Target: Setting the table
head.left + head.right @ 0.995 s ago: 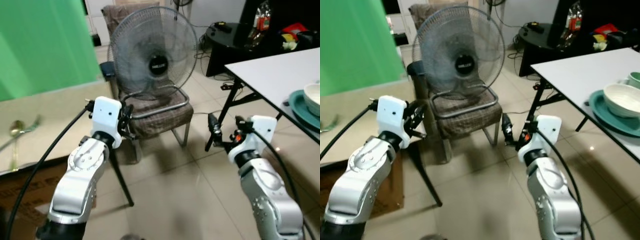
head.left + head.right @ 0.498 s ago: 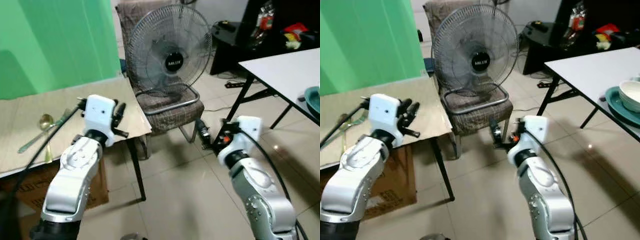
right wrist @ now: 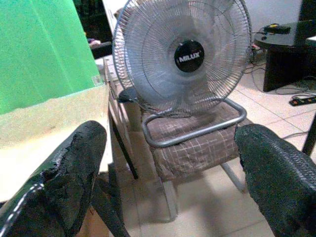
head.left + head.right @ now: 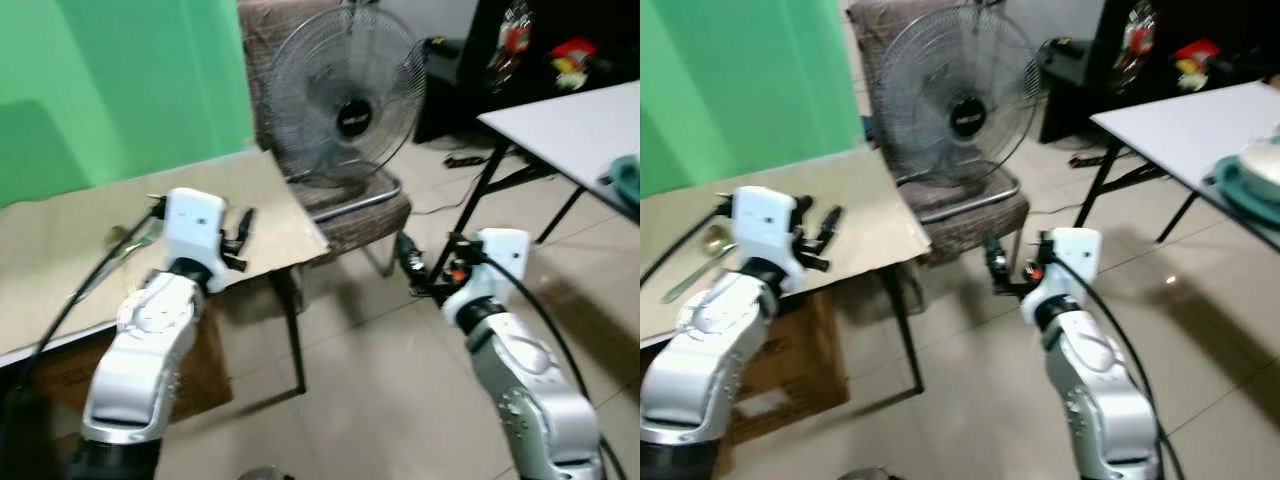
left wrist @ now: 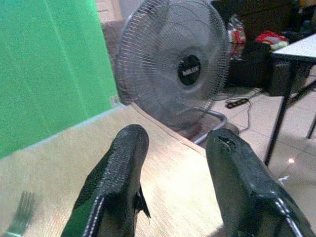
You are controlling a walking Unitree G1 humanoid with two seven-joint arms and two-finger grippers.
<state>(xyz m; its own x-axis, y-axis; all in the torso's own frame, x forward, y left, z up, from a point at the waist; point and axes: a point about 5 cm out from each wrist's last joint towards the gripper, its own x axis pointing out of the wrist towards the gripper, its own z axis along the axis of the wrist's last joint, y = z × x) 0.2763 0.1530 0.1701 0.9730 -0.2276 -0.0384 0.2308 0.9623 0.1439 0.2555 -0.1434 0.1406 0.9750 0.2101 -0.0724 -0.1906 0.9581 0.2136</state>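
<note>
Swung further left since a second ago, so more of the tan worktop [image 4: 865,215] now in sight and the white worktop [image 4: 1170,125] pushed toward the right edge. Far left on the tan worktop: a gold spoon [image 4: 710,241] and a fork [image 5: 19,221], lying near each other, blurred. Just right of them, left hand [image 4: 238,238] raised over the tan surface, fingers [image 5: 118,173] parted, holding nothing. Past the worktop's corner, a grey fan [image 4: 345,95] standing on a brown chair [image 4: 350,205]. Right hand [image 4: 995,265] out over the tiled floor [image 4: 390,390], fingers [image 3: 74,163] spread wide, empty. Far right, a teal plate [image 4: 1245,190] with a white bowl [image 4: 1265,160] on the white worktop.
</note>
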